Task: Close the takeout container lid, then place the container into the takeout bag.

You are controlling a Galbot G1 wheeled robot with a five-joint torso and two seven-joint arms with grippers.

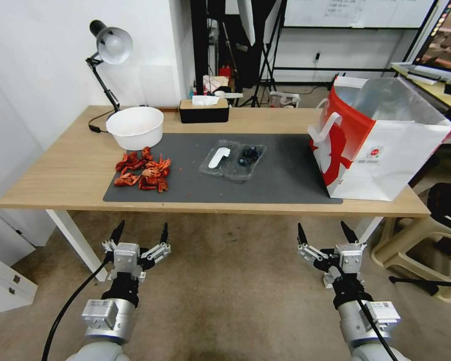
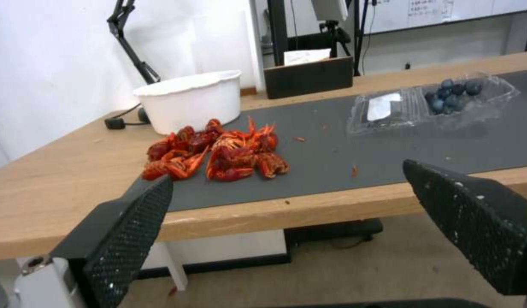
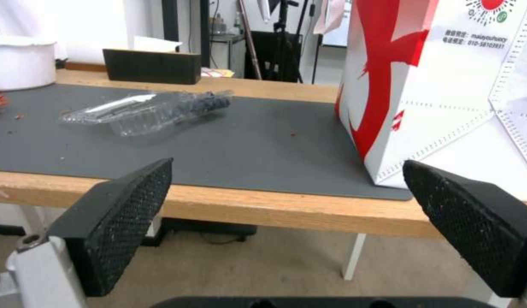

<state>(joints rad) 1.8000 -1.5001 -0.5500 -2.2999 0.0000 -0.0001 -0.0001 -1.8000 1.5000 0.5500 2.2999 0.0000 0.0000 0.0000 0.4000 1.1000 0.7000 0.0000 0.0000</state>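
The left gripper point(image 1: 140, 233) and the right gripper point(image 1: 326, 233) sit nearest the head camera, at about 7 and 5 o'clock, both short of the table's front edge and above the floor. Each has its fingers spread wide with nothing between them; in the wrist views the black textured pads point(image 2: 129, 226) point(image 3: 124, 214) stand far apart.

Beyond them the wooden table point(image 1: 60, 175) carries a dark grey mat point(image 1: 275, 180). The takeout container point(image 1: 233, 160) lies at the mat's middle, roughly 12 o'clock from the grippers, opened flat. The lid point(image 1: 216, 157) rests on the mat at the tray's 9 o'clock side, with a white spoon-shaped piece point(image 1: 218, 157) on it. The tray half holds a small cluster of dark blue round food point(image 1: 248, 154), seen also from the left wrist point(image 2: 452, 96).

At 3 o'clock from the container, well apart, the takeout bag point(image 1: 381, 150) stands upright on the mat's edge, mouth open, silvery lining showing inside.

At 9 o'clock from the container a heap of red crayfish point(image 1: 144, 173) lies loose on the mat. Just behind it stands a white round bowl point(image 1: 135, 128), whose inside shows white. A black tissue box point(image 1: 204, 111) sits at the table's far edge, white tissue sticking out.
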